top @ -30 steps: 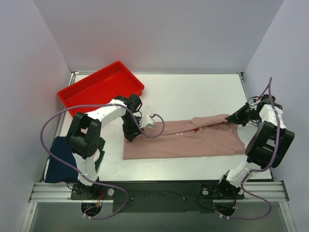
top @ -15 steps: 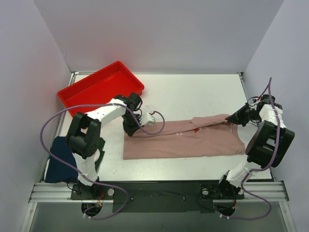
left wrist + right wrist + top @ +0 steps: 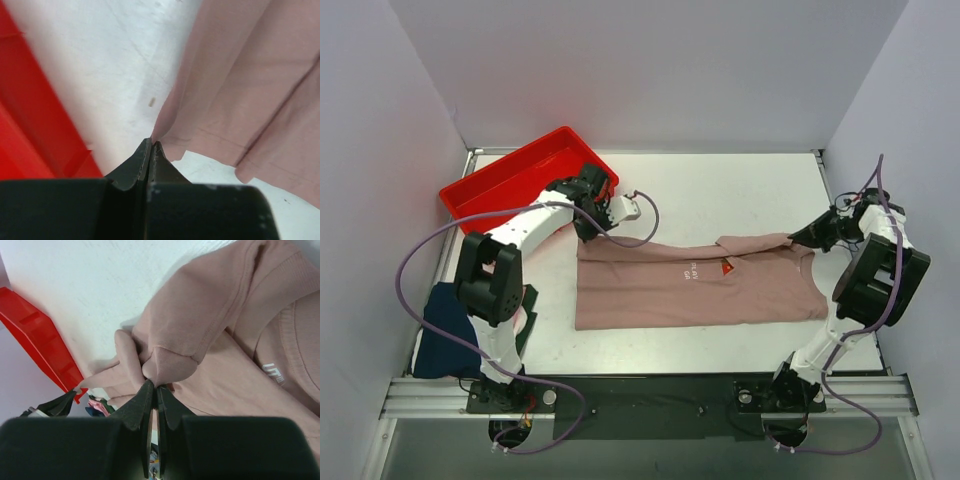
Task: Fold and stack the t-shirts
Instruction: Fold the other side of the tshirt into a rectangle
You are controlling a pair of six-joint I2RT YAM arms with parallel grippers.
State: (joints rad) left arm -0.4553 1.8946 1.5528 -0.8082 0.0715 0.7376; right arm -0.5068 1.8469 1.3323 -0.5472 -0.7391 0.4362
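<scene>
- Navy shirt [image 3: 445, 335] lies at our near left by the left base and seems finished.
- Pink shirt [image 3: 700, 290] lies mid-table; we judge folding and stacking remain.
- Left gripper [image 3: 151, 145] and right gripper [image 3: 154, 386], fingers closed, pinch its far edge.
- Tray [image 3: 525, 180] sits beyond.

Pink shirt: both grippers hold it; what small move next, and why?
Probably open the right gripper and let go of its end of the shirt. The left gripper is shut on the hem corner and the right gripper on the bunched sleeve of the pink shirt, which otherwise lies flat.
</scene>
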